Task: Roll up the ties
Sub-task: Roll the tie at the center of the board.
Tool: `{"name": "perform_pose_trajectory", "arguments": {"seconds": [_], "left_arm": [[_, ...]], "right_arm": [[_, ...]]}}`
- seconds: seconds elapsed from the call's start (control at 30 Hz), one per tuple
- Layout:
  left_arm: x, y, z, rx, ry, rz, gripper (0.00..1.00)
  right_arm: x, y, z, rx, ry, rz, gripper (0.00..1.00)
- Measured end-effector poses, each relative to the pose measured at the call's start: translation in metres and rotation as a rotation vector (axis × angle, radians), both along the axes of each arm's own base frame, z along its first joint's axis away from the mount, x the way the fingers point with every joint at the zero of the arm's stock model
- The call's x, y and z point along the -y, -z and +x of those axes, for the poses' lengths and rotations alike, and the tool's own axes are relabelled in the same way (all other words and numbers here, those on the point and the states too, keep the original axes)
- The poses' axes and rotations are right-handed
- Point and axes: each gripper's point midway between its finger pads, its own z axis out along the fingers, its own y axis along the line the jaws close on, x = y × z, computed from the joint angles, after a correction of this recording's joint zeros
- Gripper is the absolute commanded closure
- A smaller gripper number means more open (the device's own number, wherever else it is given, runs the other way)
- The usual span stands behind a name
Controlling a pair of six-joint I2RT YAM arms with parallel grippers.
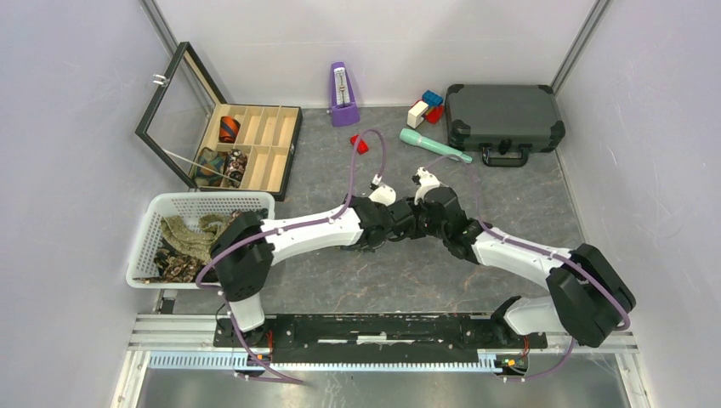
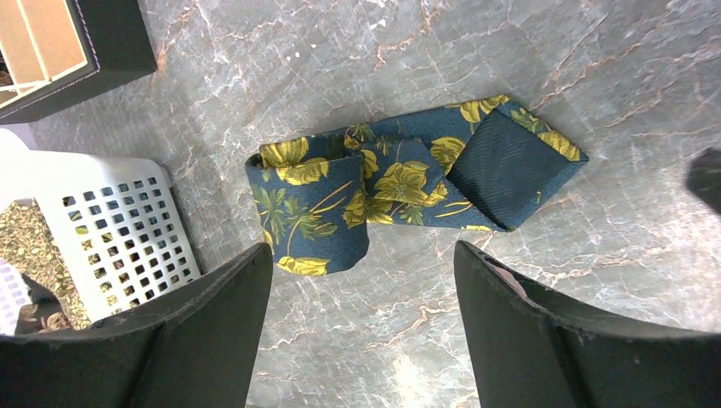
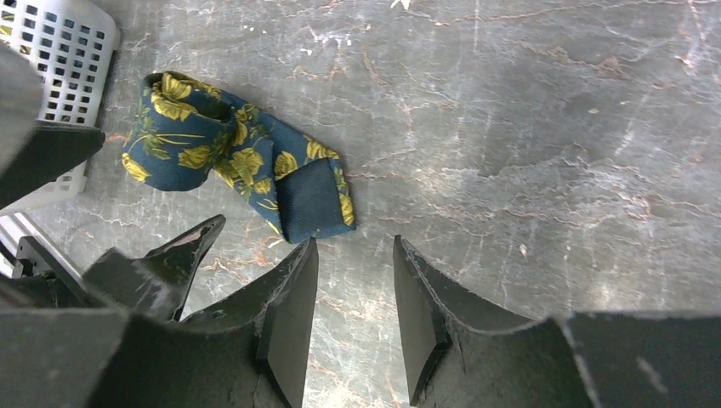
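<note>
Navy floral tie (image 2: 374, 191), soft half-rolled coil on marbled table (image 2: 510, 68), left pincer (image 2: 364, 252) wide, right pincer (image 3: 354, 248) narrowly parted

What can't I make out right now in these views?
- Top view: the blue floral tie lies hidden under the arms.
- Top view: the left arm covers part of the ties in the basket.
- Top view: the rolls in the wooden box are too small to count.

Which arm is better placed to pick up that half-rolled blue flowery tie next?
Likely the left: the left gripper hangs open right over the tie, with the coil ahead of it, left of centre. The right gripper has the tie off to one side.
</note>
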Motion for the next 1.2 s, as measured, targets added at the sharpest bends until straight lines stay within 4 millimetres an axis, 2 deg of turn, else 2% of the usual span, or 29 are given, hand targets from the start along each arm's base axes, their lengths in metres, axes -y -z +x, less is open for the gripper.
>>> {"name": "perform_pose_trajectory", "arguments": {"seconds": [0.17, 0.27, 0.47, 0.6, 0.7, 0.93, 1.2], "left_arm": [[-0.001, -0.020, 0.001, 0.016, -0.010, -0.087, 0.16], [-0.013, -0.033, 0.001, 0.028, -0.038, -0.160, 0.16], [-0.064, -0.052, 0.008, 0.047, -0.148, -0.322, 0.17], [-0.103, -0.050, 0.011, 0.055, -0.255, -0.425, 0.18], [-0.116, -0.045, 0.009, 0.043, -0.292, -0.473, 0.19], [-0.121, -0.032, 0.012, 0.003, -0.323, -0.544, 0.21], [-0.117, -0.032, 0.016, 0.004, -0.320, -0.585, 0.21]], "right_arm": [[-0.015, -0.004, -0.004, 0.003, -0.037, 0.004, 0.53], [-0.029, -0.011, -0.005, 0.010, -0.061, 0.014, 0.51], [-0.065, -0.030, -0.010, 0.028, -0.118, 0.053, 0.43], [-0.094, -0.036, -0.012, 0.020, -0.156, 0.073, 0.36], [-0.113, -0.034, -0.015, -0.001, -0.173, 0.083, 0.34], [-0.142, -0.022, -0.012, -0.051, -0.157, 0.082, 0.36], [-0.151, -0.010, 0.002, -0.071, -0.085, 0.062, 0.40]]}}
